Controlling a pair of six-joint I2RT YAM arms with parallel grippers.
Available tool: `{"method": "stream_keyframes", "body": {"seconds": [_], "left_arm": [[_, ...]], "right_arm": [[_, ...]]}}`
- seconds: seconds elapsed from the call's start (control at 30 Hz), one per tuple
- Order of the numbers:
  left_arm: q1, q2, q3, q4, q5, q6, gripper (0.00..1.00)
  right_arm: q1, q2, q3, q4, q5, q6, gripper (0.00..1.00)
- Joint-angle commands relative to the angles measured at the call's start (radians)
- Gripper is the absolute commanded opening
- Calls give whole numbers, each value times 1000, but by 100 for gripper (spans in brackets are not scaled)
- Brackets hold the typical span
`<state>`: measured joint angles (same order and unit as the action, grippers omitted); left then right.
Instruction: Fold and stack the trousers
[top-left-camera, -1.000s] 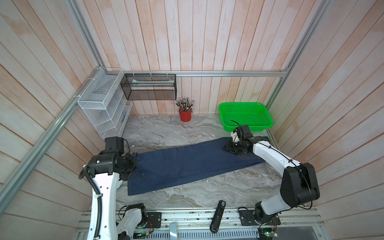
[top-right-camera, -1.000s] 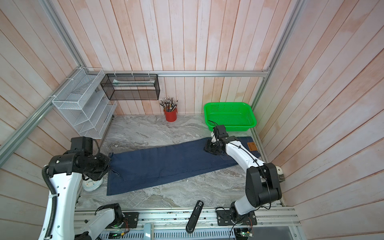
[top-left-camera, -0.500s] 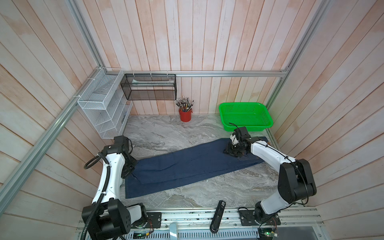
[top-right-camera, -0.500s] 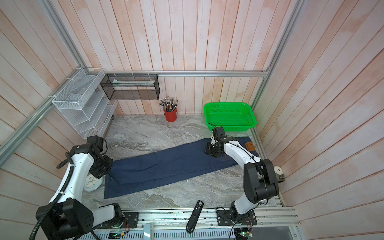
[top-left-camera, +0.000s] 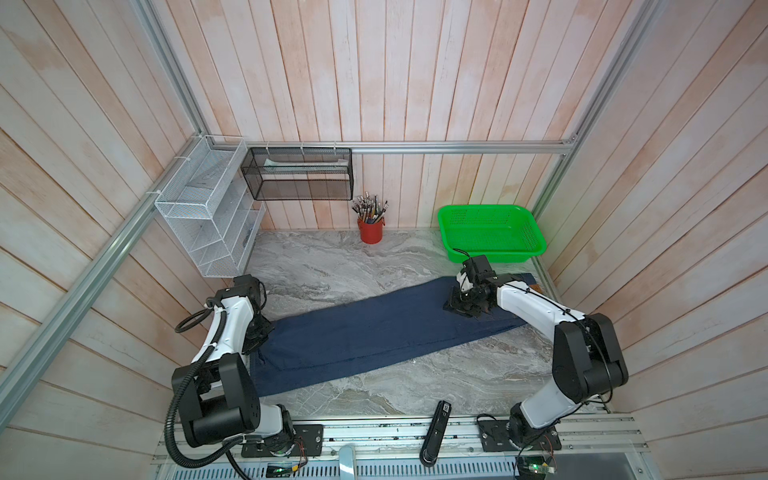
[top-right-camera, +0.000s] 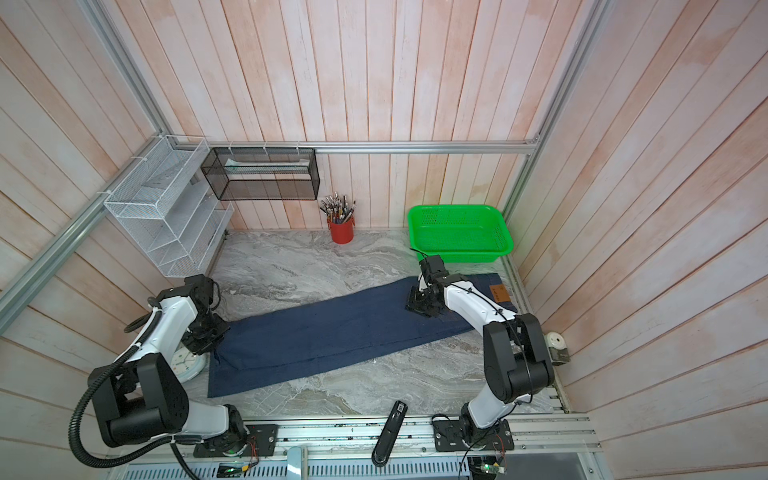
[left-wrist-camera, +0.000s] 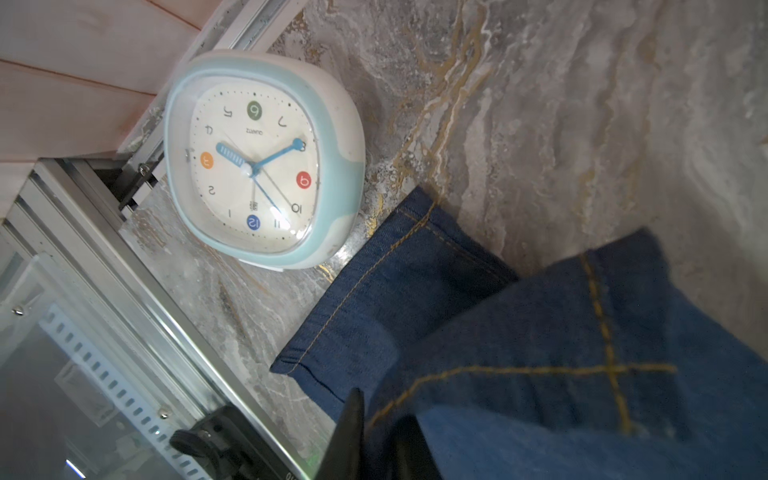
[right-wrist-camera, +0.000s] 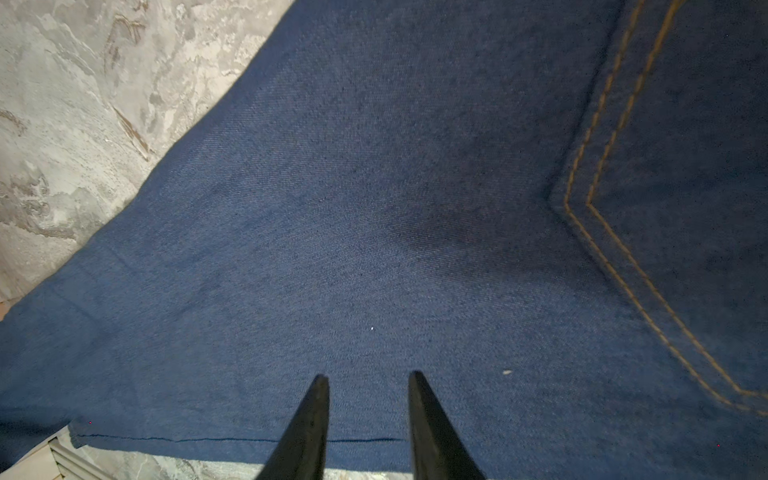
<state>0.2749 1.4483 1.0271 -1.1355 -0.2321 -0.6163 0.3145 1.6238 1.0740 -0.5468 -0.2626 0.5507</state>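
At the far left of the bench a clock (left-wrist-camera: 257, 162) lies face up just beside the cuffs. My left tool (top-left-camera: 258, 338) is down at that cuff end. In the left wrist view a raised cuff sits between its fingers (left-wrist-camera: 353, 415), which are only slightly apart. I cannot tell whether they clamp the denim or merely straddle it.

The trousers (top-left-camera: 374, 332) lie flat as one long strip, running from the near left of the bench to the far right. At the left end two cuffs show, one offset on top of the other. From that I judge the first fold, leg over leg, is done.

My right tool (right-wrist-camera: 368, 376) is low over the seat area, just left of the pocket stitching. Its fingers are apart with nothing between them, and I cannot tell whether the tips touch the cloth. Further right, the waistband with its tan patch (top-right-camera: 498, 293) lies by the right wall. It is just near of the green basket (top-left-camera: 478, 206), which holds nothing that I can see.

I reckon the task is roughly a third along. What is left is to bring the cuffs over towards the waist, probably fold once more, and then set the bundle down as the stack. The offset cuffs may want squaring first, or the fold will come out skewed.
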Motion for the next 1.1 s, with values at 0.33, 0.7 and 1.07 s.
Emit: {"method": "stream_keyframes", "body": {"seconds": [0.33, 0.7, 1.07], "left_arm": [[5, -115, 89, -52, 78, 22, 82], [6, -236, 41, -12, 311, 3, 80], [6, -244, 83, -21, 321, 23, 80]], "right_arm": [[24, 30, 52, -24, 17, 6, 33], [202, 202, 113, 39, 35, 51, 31], [72, 336, 80, 38, 233, 86, 32]]}}
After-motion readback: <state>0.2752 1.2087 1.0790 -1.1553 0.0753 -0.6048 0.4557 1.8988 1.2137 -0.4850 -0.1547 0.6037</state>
